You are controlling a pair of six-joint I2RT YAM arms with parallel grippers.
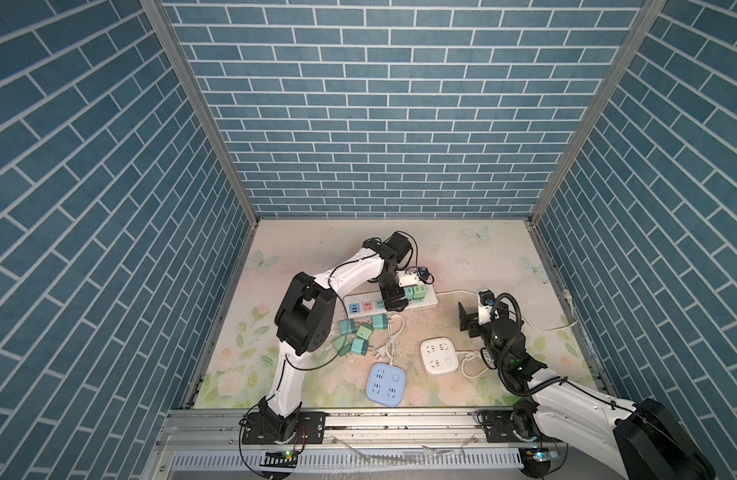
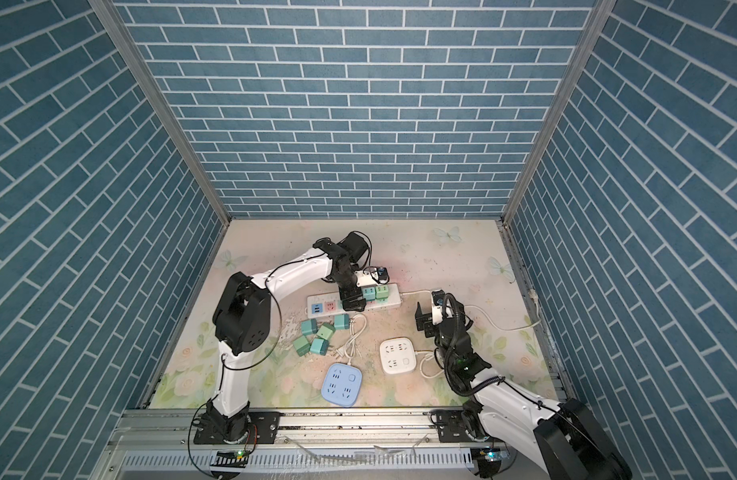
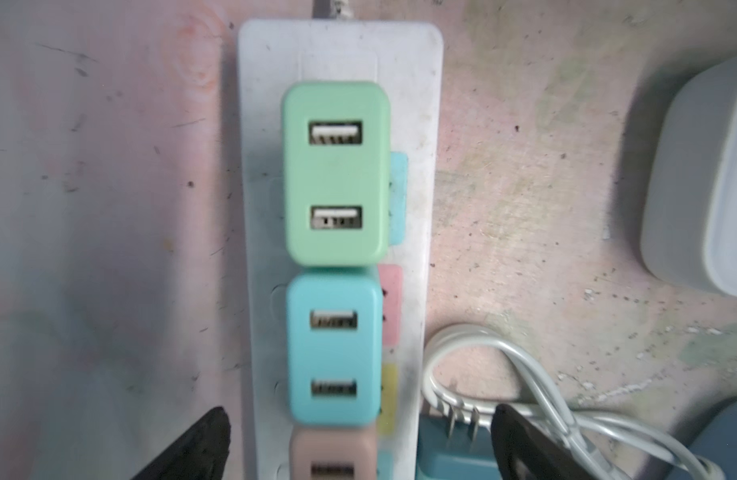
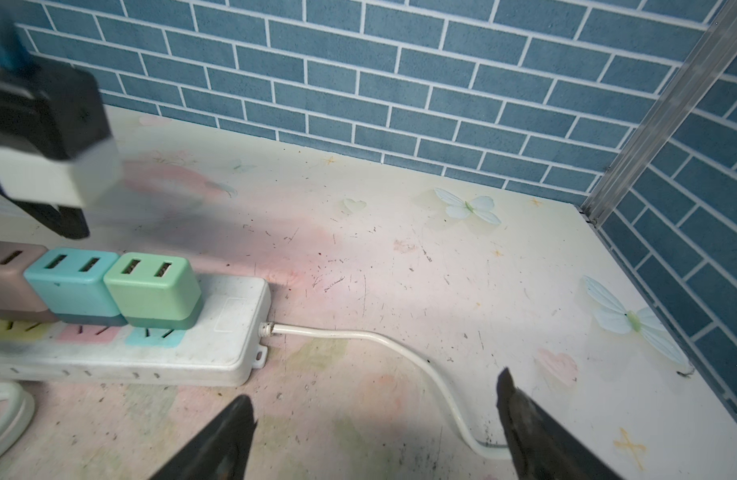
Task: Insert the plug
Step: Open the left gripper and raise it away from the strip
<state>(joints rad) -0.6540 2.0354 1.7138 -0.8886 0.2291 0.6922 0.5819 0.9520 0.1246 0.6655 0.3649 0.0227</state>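
Note:
A white power strip [image 1: 426, 300] [image 2: 394, 300] [image 3: 337, 50] [image 4: 217, 345] lies across the back middle of the mat. Three plugs stand in it side by side: a green plug [image 1: 420, 292] [image 3: 335, 174] [image 4: 152, 291] nearest the cable end, then a light blue plug [image 3: 333, 349] [image 4: 71, 282], then a brownish plug [image 3: 333, 453] [image 4: 5, 274]. My left gripper [image 1: 394, 303] [image 2: 353, 301] [image 3: 358, 415] hangs over the strip, open, its jaws wide on either side of the strip and touching no plug. My right gripper [image 1: 468, 322] [image 2: 424, 322] [image 4: 373, 390] is open and empty, right of the strip.
Several loose teal and green plugs [image 1: 358, 334] lie in front of the strip, beside a coiled white cable [image 1: 394, 336] [image 3: 483, 365]. A white square socket block [image 1: 439, 355] and a blue one [image 1: 385, 384] sit nearer the front. The strip's cord [image 4: 400, 353] runs right.

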